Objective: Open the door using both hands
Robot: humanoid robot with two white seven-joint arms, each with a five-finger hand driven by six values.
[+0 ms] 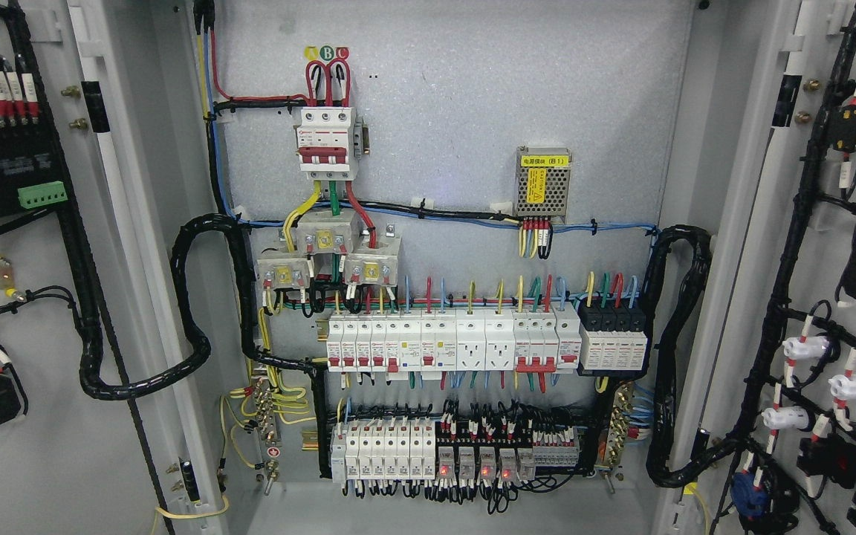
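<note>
Head view: an electrical cabinet fills the frame, and neither of my hands nor arms shows, so I cannot tell how my fingers stand or whether they hold anything.
Left door [41, 461]: swung wide at the left edge of the frame, its inner face towards me with terminals and a black cable loom.
Right door [770, 223]: swung wide at the right edge, also showing its wired inner face.
Task judgement: with both leaves standing open, I judge the opening done or nearly so.
Cable looms [190, 312]: thick black bundles sag in loops from the back panel to each door, probably slack left so the doors can swing freely.
Main breaker [326, 141]: upper centre, with red wires under round markers reading A, B, C.
Power module [543, 182]: right of centre, yellow label with Chinese characters ending "(B1)"; smaller print too fine to read.
Breaker rows [458, 345]: lower centre, fed by coloured wires; red lamps glow on the bottom row.
</note>
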